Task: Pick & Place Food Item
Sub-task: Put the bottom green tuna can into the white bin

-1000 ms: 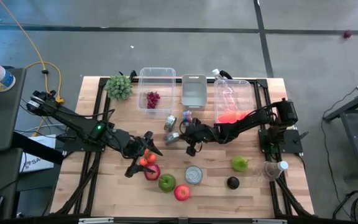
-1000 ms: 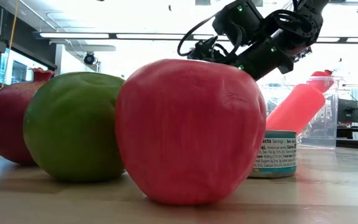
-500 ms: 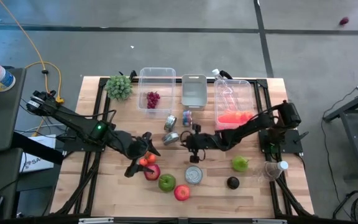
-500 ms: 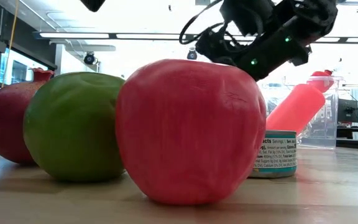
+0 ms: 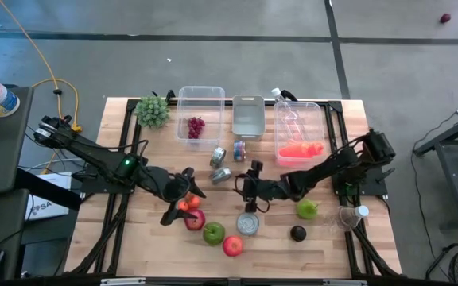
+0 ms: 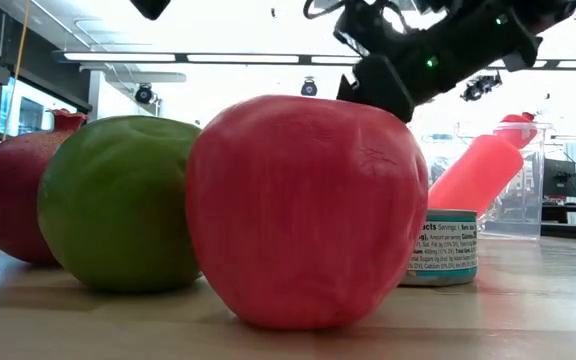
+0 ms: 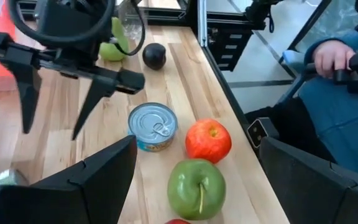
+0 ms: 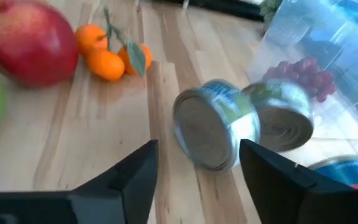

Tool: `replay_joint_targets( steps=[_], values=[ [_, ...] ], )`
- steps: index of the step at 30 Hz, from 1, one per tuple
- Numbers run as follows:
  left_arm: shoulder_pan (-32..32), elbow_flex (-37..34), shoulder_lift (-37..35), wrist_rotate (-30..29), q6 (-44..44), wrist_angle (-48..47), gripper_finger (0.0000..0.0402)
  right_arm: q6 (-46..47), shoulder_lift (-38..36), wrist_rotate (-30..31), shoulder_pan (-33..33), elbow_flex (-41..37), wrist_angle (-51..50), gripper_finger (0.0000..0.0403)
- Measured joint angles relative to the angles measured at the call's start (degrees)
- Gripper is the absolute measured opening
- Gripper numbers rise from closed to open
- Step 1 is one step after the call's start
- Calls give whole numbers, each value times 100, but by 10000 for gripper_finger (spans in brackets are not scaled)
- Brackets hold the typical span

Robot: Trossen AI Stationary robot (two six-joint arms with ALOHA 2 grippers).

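Right pincer rises near the upright tin

The right pincer point(image 5: 250, 193) has risen a little between the two tipped cans point(image 5: 220, 175) and the upright tin point(image 5: 247, 224), near the bench point(image 5: 324, 246) middle; its fingers, pressed together a second ago, now stand spread and empty. The left pincer point(image 5: 183, 189) has not shifted: it hovers spread over the oranges point(image 5: 187, 204), next to the pomegranate point(image 5: 195, 218), green apple point(image 5: 213, 233) and red apple point(image 5: 232, 245).
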Motion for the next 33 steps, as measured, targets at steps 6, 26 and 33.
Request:
replay_joint_targets(
  steps=[6, 26, 33],
  values=[
    [21, 0, 0, -185, 8, -394, 331, 135, 9, -33, 32, -3, -109, 221],
    [323, -761, 847, -1687, 206, 60, 331, 83, -2, -5, 112, -3, -107, 200],
    [649, -761, 1569, -1702, 260, 441, 331, 81, -4, -7, 136, -3, -119, 200]
  ],
)
